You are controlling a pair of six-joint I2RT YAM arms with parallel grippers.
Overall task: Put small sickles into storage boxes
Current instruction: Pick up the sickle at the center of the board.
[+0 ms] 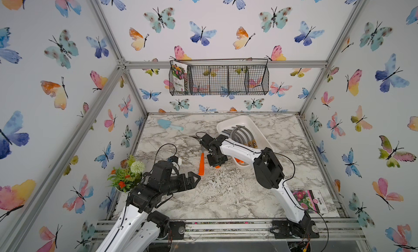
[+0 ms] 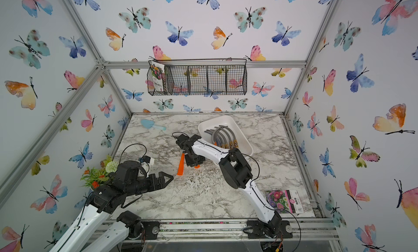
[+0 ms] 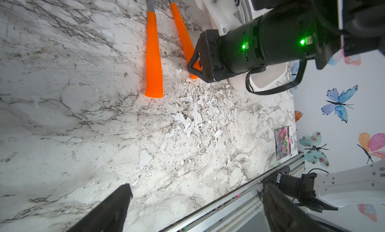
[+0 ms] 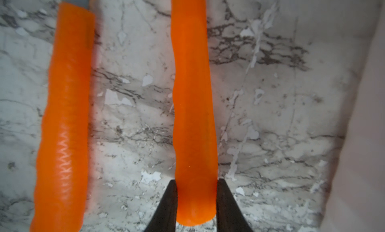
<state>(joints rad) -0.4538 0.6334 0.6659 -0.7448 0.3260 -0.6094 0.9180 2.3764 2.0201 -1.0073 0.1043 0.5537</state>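
1. Right gripper: narrow, with a jaw pressed to each side of an orange handle near its butt end. The held sickle appears to lie flat on the table; I see no lift.
2. Judgement: gripping the handle end keeps the jaws off the blade and lets the blade lead into the tray.
3. Free sickle: just beside the gripper, roughly parallel to the held one and not touching it. The gap leaves room for a jaw.
4. Tray: just beside the gripper, on the side away from the free sickle. Stored sickles lie nested with their blades curving the same way, probably to save space.
5. Left gripper: wide, empty, over bare table, well apart from both handles. Judged parked clear.
6. Views:
   - Only the right wrist view shows the jaw contact; in both top views the wrist hides it.
   - The top views show the tray's contents.
   - The left wrist view shows both handles side by side with their grey shafts.
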